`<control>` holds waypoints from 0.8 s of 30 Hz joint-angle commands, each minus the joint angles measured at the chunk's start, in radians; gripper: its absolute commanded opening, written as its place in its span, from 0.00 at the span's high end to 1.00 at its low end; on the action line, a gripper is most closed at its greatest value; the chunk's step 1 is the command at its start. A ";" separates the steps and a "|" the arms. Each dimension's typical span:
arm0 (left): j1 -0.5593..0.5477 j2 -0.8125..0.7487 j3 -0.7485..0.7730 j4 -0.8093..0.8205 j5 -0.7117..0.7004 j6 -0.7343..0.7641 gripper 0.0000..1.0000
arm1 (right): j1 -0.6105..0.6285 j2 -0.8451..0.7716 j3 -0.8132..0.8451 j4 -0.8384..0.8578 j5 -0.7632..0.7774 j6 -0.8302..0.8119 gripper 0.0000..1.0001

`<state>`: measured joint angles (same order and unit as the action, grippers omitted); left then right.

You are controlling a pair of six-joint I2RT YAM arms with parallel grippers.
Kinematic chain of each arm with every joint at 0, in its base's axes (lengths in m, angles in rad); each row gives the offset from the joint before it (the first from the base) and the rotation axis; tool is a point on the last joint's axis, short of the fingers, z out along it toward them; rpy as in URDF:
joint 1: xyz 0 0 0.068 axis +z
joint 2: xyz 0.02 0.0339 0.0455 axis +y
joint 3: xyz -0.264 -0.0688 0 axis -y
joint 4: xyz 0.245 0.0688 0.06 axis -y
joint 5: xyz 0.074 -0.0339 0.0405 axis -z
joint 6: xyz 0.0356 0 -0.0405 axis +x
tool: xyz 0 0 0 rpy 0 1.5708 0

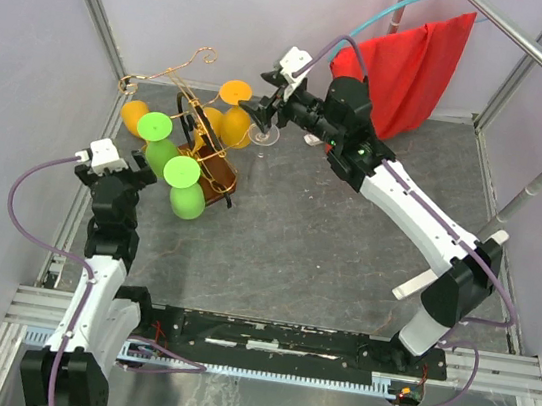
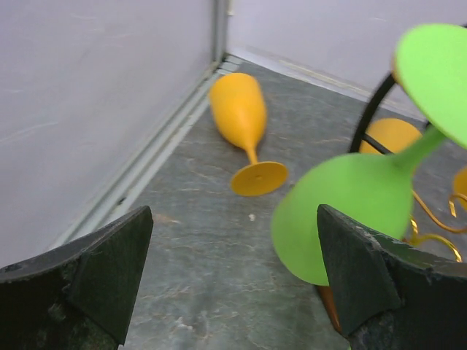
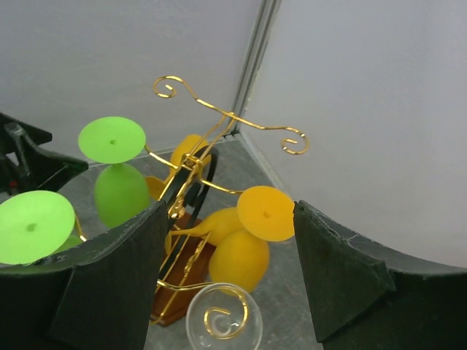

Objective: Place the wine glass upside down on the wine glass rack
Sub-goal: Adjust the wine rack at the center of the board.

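The left gripper [image 2: 233, 219] stands wide and empty. Straight ahead of it, a matte orange wine glass [image 2: 239, 109] lies on its side on the grey table [image 2: 204, 277]. Ahead to its right, a lime-green wine glass [image 2: 343, 204] hangs inverted. The right gripper [image 3: 230, 215] also gapes, gripping nothing. Just below its fingers, the clear wine glass [image 3: 222, 321] has its round foot over a curled end of the copper-wire, wooden-based wine glass rack [image 3: 169, 299].

Nothing written can be read on any surface (any print is perhaps too small to show).
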<state>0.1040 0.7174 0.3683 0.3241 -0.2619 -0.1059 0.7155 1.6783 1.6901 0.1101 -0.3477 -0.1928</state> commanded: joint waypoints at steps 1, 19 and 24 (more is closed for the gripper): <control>0.000 -0.010 0.106 -0.153 -0.210 0.012 0.01 | 0.024 0.032 0.055 -0.011 -0.023 0.098 0.23; 0.000 -0.014 0.182 -0.154 -0.255 0.001 0.01 | 0.106 0.208 0.205 -0.158 0.056 0.134 0.25; -0.002 -0.016 0.202 -0.173 -0.224 -0.009 0.01 | 0.125 0.255 0.267 -0.209 0.087 0.136 0.25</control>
<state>0.1040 0.7044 0.5106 0.1474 -0.5030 -0.1059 0.8227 1.9072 1.8709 -0.0742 -0.3016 -0.0677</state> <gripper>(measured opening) 0.990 0.757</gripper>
